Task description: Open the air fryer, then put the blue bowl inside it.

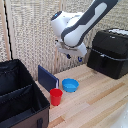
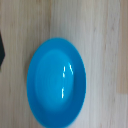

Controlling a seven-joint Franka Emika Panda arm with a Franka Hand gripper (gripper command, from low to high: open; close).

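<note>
The blue bowl (image 1: 70, 85) sits upright and empty on the wooden table, between the red cup and the air fryer. It fills the middle of the wrist view (image 2: 56, 82), seen at a slant from above. My gripper (image 1: 75, 57) hangs well above the bowl, clear of it. Its two dark fingers look spread apart with nothing between them, and only the tip of one shows at the wrist view's left edge. The air fryer (image 1: 110, 52) is a large black box at the exterior view's right. Its handle does not stand out from the black front, and I cannot tell whether the drawer is pulled out.
A red cup (image 1: 56, 96) stands just to the exterior view's left of the bowl. A dark-blue flat board (image 1: 48, 78) stands behind the cup. A black fabric divided case (image 1: 20, 97) fills the exterior view's lower left. A wicker screen stands behind the table.
</note>
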